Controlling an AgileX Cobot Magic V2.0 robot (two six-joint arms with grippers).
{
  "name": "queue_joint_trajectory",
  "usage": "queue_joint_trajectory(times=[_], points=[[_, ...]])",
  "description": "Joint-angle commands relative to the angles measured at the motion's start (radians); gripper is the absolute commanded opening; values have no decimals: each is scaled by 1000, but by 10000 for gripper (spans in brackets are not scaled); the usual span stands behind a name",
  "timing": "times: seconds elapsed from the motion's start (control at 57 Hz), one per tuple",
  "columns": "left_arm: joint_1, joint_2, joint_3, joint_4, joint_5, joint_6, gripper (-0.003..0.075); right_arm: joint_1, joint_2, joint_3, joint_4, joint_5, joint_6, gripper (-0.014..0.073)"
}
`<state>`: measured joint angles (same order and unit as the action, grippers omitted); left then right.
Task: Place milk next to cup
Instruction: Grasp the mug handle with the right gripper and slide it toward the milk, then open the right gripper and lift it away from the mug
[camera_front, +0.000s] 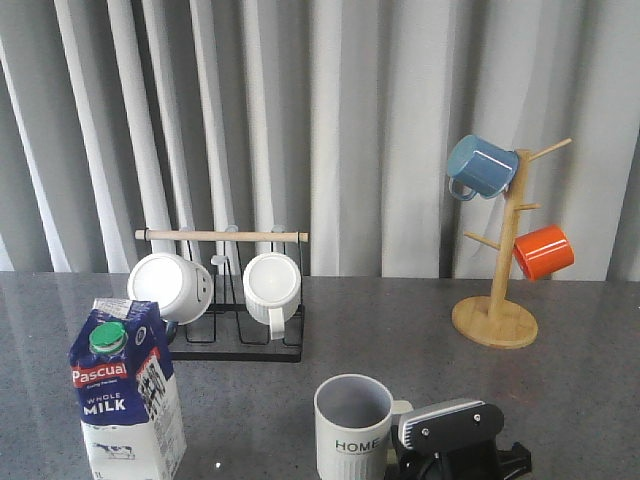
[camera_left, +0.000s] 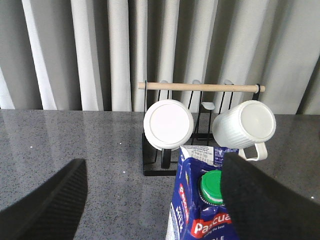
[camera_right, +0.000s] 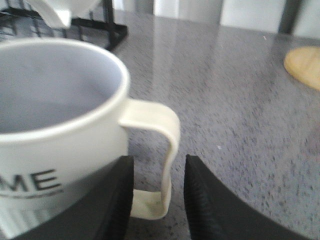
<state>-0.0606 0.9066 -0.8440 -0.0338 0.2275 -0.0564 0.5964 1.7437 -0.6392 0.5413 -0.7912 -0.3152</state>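
— Where are your claws?

— My right gripper (camera_right: 159, 197) stands with its two fingers either side of the cup (camera_front: 353, 427) handle, one finger against the mug wall, the other just outside the loop. Whether they press the handle I cannot tell. My left gripper (camera_left: 150, 200) is spread wide; one finger (camera_left: 260, 210) covers the right side of the milk (camera_front: 128, 392), the other (camera_left: 47, 205) stands well clear to its left over bare table (camera_front: 400, 330).

— What room is there?

— The milk stands at the near left, running off the front view's lower edge. The cup is near centre-right, well apart from it, with open grey table between. Farther back sits a black rack (camera_front: 235, 330) holding two white mugs, and at the far right a wooden mug tree (camera_front: 495, 310).

— Any writing?

— "Pascual" on red and "WHOLE MILK" on the carton; "HOME" in black on the cup.
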Motion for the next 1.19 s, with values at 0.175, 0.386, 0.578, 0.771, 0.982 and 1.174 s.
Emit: queue_joint_trajectory(times=[0.175, 0.386, 0.578, 0.771, 0.982, 1.174], points=[[-5, -1, -33, -9, -71, -11, 520, -12, -218, 71, -70, -56, -6, 269], [-5, -1, -33, -9, -71, -11, 520, -121, -364, 108, -134, 39, -128, 269], [-5, -1, -33, -9, -71, -11, 520, -295, -567, 81, -284, 198, -46, 269], [-5, -1, -33, -9, -71, -11, 520, -445, -771, -1, -468, 488, 120, 224], [-5, -1, -33, -9, -71, -11, 520, -515, -964, -12, -594, 554, 248, -15], [-5, -1, -33, -9, -71, -11, 520, -520, -1034, -12, -599, 593, 271, -8]])
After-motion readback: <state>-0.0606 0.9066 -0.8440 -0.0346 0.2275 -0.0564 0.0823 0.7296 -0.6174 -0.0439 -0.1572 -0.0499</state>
